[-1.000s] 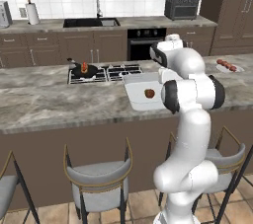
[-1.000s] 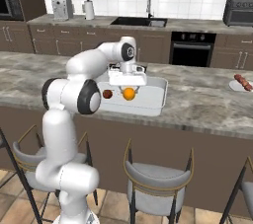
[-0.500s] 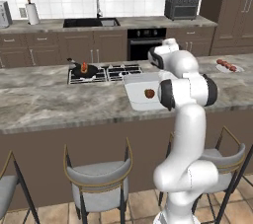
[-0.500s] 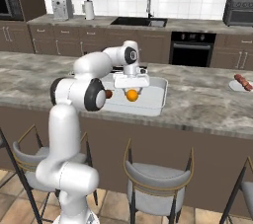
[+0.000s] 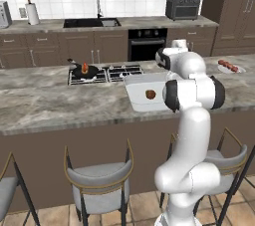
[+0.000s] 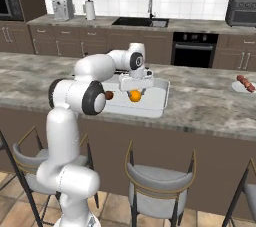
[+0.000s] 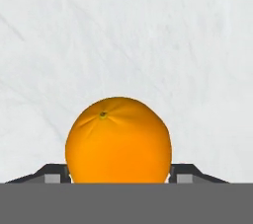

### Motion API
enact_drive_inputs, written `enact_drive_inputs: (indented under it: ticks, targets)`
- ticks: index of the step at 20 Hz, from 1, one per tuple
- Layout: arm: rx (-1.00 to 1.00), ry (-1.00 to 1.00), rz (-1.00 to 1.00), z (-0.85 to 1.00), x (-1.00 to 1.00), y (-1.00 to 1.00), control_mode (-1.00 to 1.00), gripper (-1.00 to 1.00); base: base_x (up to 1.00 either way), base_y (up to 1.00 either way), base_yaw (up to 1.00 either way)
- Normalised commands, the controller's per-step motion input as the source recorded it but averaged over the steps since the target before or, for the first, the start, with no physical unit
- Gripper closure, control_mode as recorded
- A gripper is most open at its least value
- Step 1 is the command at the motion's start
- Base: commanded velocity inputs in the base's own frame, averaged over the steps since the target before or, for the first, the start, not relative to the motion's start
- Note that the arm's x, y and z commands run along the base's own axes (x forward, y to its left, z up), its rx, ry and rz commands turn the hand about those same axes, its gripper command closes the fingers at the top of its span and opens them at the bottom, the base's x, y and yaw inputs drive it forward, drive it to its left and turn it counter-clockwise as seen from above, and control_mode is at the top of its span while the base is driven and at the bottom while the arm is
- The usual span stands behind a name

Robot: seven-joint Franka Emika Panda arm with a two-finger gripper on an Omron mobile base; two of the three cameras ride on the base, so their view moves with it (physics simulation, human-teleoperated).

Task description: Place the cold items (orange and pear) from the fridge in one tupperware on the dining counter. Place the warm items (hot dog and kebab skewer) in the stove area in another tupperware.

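- Hand view: orange (image 7: 118, 140) sits betw the two dark fingertips (image 7: 54, 172), both pressed on its sides; gripper pinches the fruit, stem dimple facing cam
- White floor of tupperware (image 7: 123, 30) lies straight ahead of the fruit, along the gripper's line
- Right base view: gripper (image 6: 135, 90) hangs over the tupperware (image 6: 162, 102) w/ orange (image 6: 134, 96) just under it, inside the rim
- Pear (image 5: 150, 94) lies in same tub, to one side, apart from the orange
- Judgement: orange is above bare tub floor, so release needs only fingers spreading, no sideways shift
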Motion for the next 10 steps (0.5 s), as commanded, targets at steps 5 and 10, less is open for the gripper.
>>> enact_drive_inputs:
  ticks: [5, 10]
  targets:
    - [0.04, -0.04, 0.02, -0.16, -0.06, 0.03, -1.00, -1.00, 0.00, 0.00, 0.00]
    - [0.00, 0.00, 0.00, 0.02, -0.19, 0.20, -1.00, -1.00, 0.00, 0.00, 0.00]
